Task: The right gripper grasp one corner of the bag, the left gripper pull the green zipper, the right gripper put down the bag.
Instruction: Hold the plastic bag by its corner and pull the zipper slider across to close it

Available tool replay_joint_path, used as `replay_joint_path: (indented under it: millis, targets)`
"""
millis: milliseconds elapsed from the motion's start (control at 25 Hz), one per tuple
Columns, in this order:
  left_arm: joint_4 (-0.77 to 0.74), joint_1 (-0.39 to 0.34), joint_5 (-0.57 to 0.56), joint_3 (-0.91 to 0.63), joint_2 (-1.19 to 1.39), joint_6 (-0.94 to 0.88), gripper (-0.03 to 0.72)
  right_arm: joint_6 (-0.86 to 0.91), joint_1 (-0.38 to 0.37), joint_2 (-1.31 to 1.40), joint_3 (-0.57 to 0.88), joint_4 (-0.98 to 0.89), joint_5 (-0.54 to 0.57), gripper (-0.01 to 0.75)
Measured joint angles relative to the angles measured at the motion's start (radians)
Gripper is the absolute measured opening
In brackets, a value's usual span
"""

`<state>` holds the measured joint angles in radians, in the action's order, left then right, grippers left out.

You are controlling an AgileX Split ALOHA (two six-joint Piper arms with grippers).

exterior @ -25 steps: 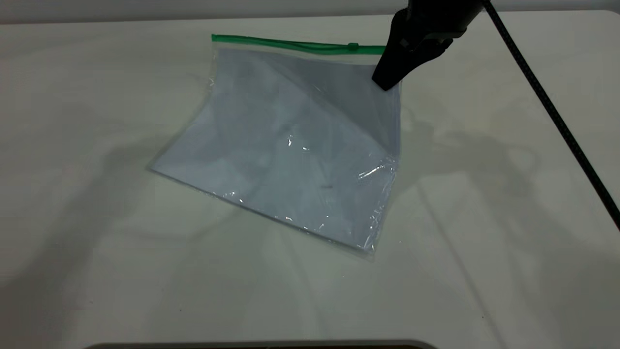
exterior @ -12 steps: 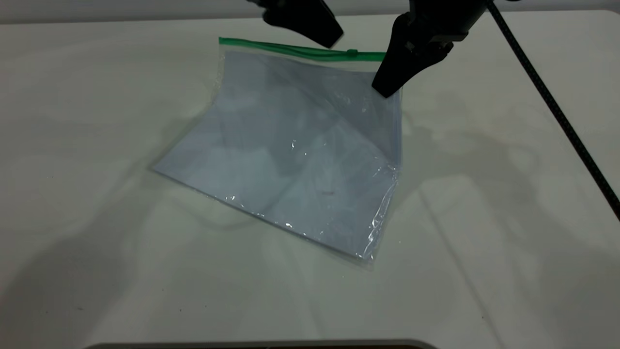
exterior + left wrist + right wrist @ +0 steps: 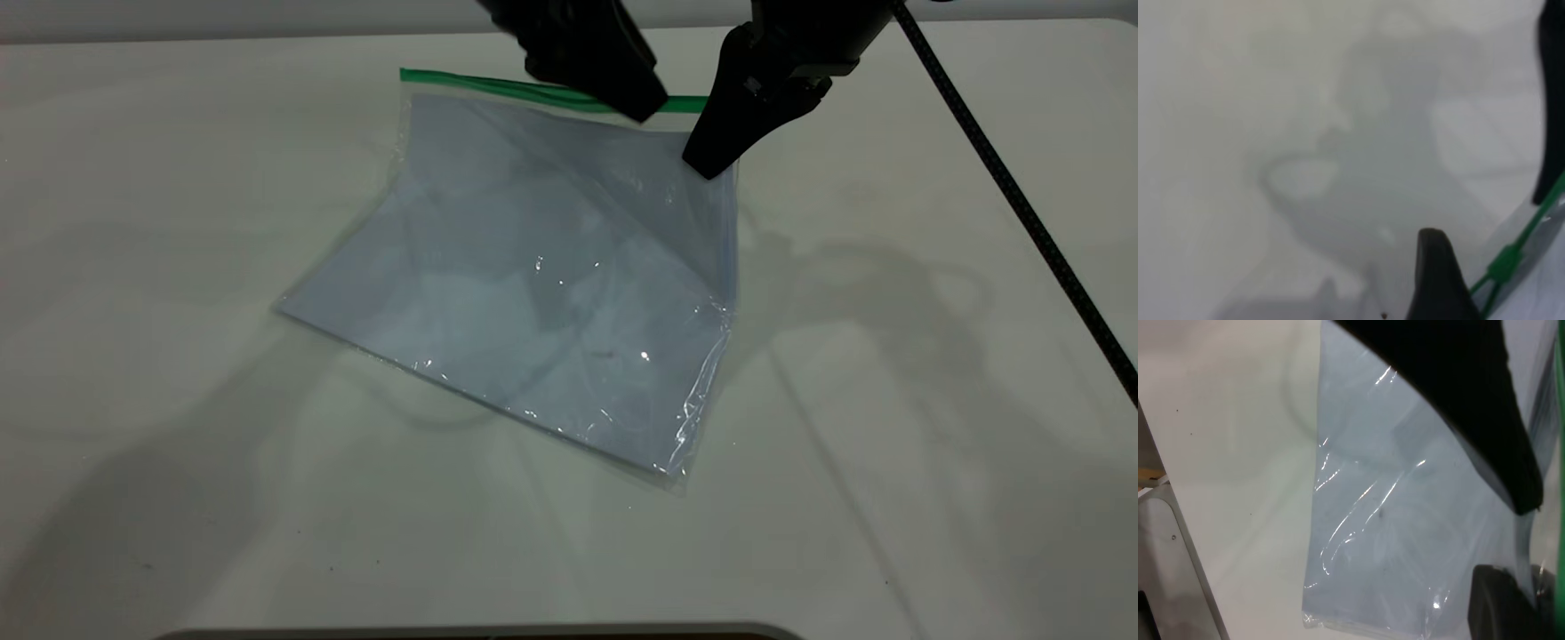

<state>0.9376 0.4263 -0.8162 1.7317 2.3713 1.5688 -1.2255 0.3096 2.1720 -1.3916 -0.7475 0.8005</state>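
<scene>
On one table (image 3: pixel 889 267), one bag (image 3: pixel 533 284): right gripper (image 3: pixel 707 164) pinches its corner (image 3: pixel 722 171); left gripper (image 3: pixel 645 107), seemingly open, at one green zipper (image 3: pixel 480 84).

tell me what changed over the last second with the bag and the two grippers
The left gripper came into view from the far edge and dropped down to the green zipper, now covering the slider tab. It has not gripped the tab yet. The right gripper stayed clamped on the bag at its far right corner, holding that side lifted. The bag barely shifted.
</scene>
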Motion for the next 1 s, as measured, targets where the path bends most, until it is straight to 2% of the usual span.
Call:
replay_joint_path:
  millis: [160, 480, 1000]
  targets:
    - [0.0, 0.007, 0.015, 0.0, 0.023, 0.0, 0.514, -0.001, 0.0, 0.0, 0.0, 0.0, 0.0, 0.034]
    - [0.03, 0.015, 0.01, 0.009, 0.023, 0.002, 0.438, -0.001, 0.0, 0.0, 0.0, 0.0, 0.0, 0.034]
    - [0.0, 0.015, 0.0, 0.039, 0.023, -0.018, 0.42, -0.002, 0.0, 0.0, 0.0, 0.0, 0.0, 0.034]
